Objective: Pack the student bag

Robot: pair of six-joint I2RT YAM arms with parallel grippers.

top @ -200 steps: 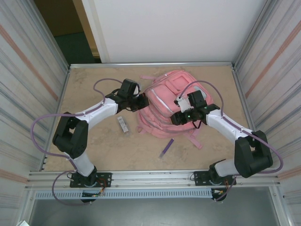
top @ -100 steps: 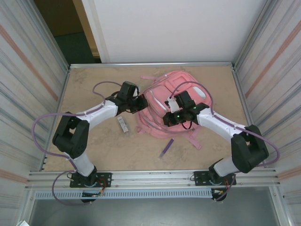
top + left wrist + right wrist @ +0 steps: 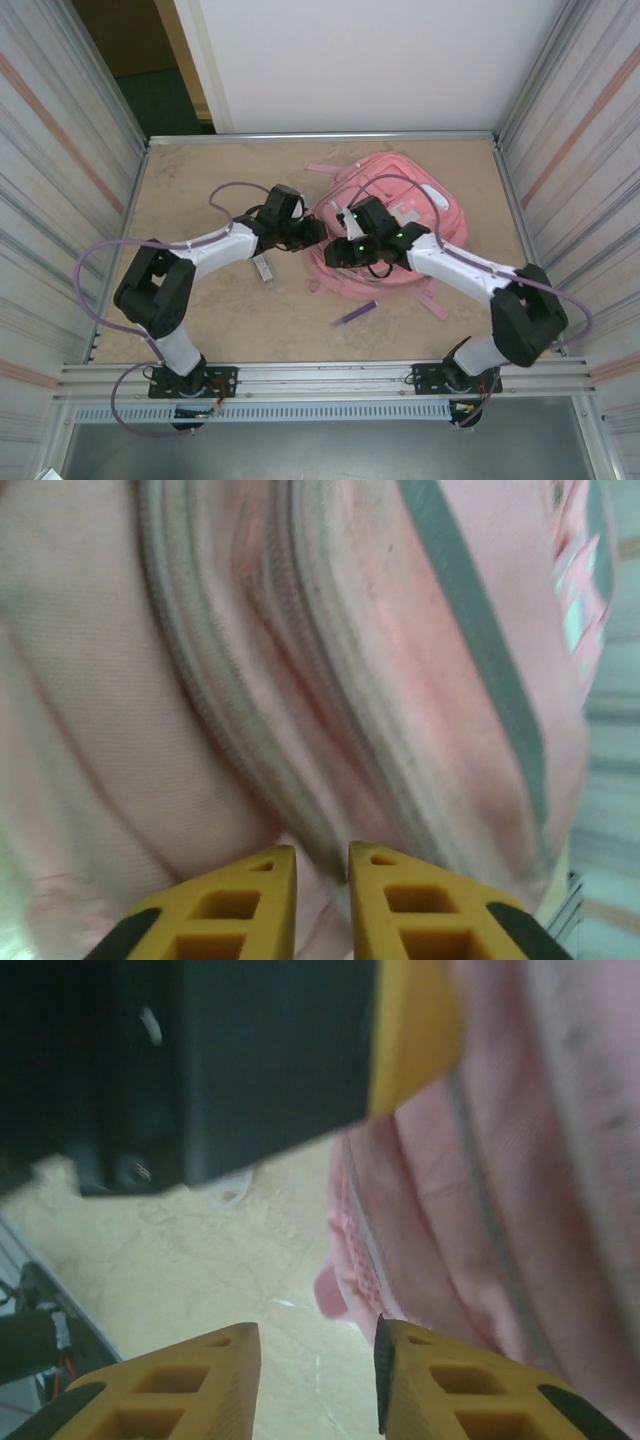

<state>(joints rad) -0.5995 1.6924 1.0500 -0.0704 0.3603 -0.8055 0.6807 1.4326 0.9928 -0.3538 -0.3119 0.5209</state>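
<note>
The right gripper (image 3: 338, 250) has crossed the student bag (image 3: 445, 220) to join the left gripper (image 3: 315, 232) at its zipper, both empty, left barely parted, right wider, probably to unzip.

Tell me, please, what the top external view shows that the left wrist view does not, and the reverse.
From above: the left arm, the right arm, a purple pen and a small grey item on the table. From the left wrist: zipper tracks close up, and the left gripper with its yellow fingers slightly apart. Shared: the pink student bag.
</note>
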